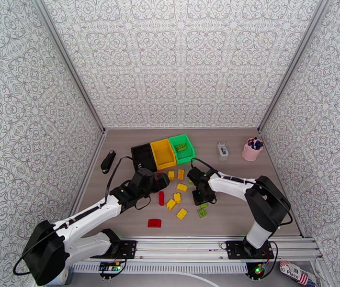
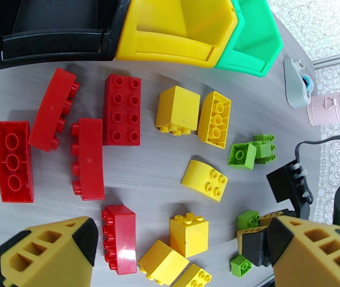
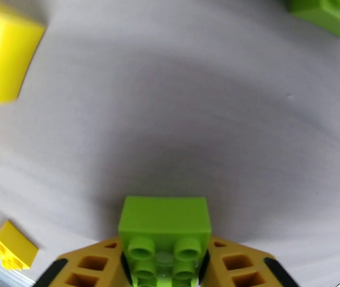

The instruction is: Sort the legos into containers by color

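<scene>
Right gripper (image 3: 164, 266) clamped on green lego (image 3: 164, 221), on near side of green bin (image 1: 186, 156), well apart from it. I judge lego light, rigid, slick plastic; flat side walls give best hold. Left gripper (image 2: 179, 235) wide, holding nothing.

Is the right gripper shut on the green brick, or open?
Shut on it: the right gripper has one finger pressed against each side of the green brick.
</scene>
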`<state>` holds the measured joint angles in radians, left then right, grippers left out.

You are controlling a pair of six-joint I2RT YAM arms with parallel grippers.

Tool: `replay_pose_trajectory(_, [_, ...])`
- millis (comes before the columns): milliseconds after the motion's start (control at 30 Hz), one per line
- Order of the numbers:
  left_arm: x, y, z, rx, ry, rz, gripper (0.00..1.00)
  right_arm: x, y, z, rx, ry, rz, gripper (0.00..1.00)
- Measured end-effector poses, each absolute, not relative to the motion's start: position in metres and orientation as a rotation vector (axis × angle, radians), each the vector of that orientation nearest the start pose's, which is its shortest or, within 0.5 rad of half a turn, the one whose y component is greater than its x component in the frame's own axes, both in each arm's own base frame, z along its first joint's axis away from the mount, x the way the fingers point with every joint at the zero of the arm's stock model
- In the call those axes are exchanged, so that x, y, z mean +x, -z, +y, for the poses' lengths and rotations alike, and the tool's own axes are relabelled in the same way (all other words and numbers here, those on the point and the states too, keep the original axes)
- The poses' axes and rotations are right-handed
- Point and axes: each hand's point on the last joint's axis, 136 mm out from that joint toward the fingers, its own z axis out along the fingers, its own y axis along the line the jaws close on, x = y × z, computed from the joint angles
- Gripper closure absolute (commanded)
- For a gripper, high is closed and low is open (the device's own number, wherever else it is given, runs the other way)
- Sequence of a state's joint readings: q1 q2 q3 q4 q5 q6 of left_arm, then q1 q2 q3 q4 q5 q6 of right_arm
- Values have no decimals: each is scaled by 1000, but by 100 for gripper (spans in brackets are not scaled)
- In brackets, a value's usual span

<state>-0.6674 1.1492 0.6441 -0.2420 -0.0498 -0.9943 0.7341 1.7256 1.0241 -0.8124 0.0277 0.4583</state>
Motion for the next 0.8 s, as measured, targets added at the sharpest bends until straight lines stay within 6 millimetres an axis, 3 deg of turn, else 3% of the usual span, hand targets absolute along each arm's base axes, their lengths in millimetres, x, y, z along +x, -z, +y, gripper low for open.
replay_pose_trajectory(233, [267, -109, -213, -392, 755, 2460, 1, 241, -23, 196, -376, 11, 3013, 75])
replay_pose_trajectory(433, [275, -117, -230, -362, 841, 2438, 1, 256, -38, 189, -291, -31, 2979, 75])
replay_pose_trajectory(800, [307, -154, -249, -333, 1067, 2303, 1, 305, -98, 208, -95, -451, 2846, 79])
